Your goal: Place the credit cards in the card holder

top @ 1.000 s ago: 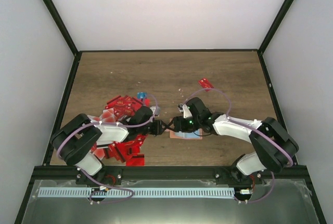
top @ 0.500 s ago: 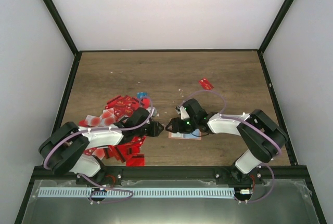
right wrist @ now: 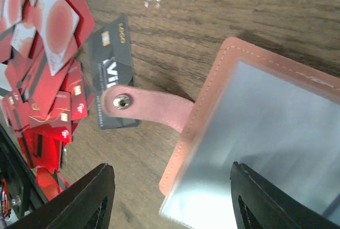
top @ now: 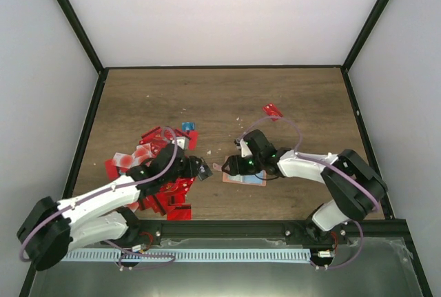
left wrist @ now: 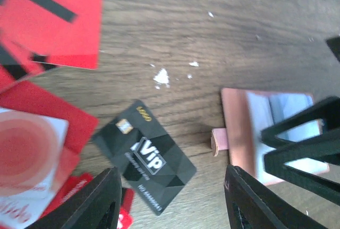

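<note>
Nearest the bases, the red cards (top: 169, 193) lie heaped on the left of the table (top: 310, 97). One black card (left wrist: 144, 157) lies flat beside the heap, under the left gripper (left wrist: 170, 186), whose jaws stand apart with nothing between them. Just right of it the card holder (right wrist: 255, 117) lies opened flat, snap tab (right wrist: 154, 104) pointing toward the black card, with the right gripper (right wrist: 167, 186) over it, jaws likewise spread and empty; farther back lies a single red card (top: 273, 110), well apart.
</note>
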`<control>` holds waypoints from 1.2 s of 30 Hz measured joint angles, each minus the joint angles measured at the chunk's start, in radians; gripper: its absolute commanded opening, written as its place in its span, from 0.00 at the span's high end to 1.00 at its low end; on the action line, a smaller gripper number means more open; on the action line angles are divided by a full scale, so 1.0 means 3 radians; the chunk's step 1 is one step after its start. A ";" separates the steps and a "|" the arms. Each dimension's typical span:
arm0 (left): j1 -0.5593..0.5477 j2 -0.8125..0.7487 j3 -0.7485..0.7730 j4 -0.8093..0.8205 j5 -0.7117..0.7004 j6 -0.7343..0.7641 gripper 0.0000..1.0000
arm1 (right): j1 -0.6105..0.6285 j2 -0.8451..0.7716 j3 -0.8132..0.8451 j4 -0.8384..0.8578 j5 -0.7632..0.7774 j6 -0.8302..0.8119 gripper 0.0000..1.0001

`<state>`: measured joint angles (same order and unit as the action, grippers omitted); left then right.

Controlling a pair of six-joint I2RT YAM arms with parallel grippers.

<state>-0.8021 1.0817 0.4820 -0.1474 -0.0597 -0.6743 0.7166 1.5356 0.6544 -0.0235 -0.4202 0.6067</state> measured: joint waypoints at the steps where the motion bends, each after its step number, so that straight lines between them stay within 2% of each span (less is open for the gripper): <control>1: -0.0001 -0.0104 0.0000 -0.0100 -0.0094 -0.0013 0.42 | 0.0001 -0.0053 0.0000 -0.0046 0.0019 -0.0015 0.38; 6: 0.0000 -0.0535 0.0000 -0.0501 -0.0422 -0.0092 0.41 | 0.0001 -0.0379 0.0018 -0.0203 0.0117 -0.0053 0.37; 11: 0.0000 -0.0614 0.0000 -0.0776 -0.0636 -0.0210 0.41 | 0.0001 -0.0573 0.0019 -0.0261 0.0144 -0.0067 0.37; 23: 0.0039 -0.0345 -0.0043 -0.0959 -0.0947 -0.0469 0.41 | 0.0001 -0.0649 0.0027 -0.0340 0.0154 -0.0102 0.37; 29: 0.0282 -0.0118 -0.0043 -0.0919 -0.0917 -0.0482 0.42 | 0.0001 -0.0561 0.0150 -0.0308 0.0064 -0.0169 0.37; 32: 0.0416 -0.0017 -0.0043 -0.0885 -0.0832 -0.0470 0.39 | 0.0001 -0.0409 0.0271 -0.0256 0.0005 -0.0206 0.37; 36: 0.0465 0.0153 -0.0043 -0.0922 -0.0696 -0.0432 0.30 | 0.0001 -0.0195 0.0399 -0.0179 -0.0085 -0.0249 0.37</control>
<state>-0.6624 1.1275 0.4690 -0.4240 -0.2684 -0.8040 0.7170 1.4773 0.7742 -0.0772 -0.4458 0.5320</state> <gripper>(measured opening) 0.638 0.626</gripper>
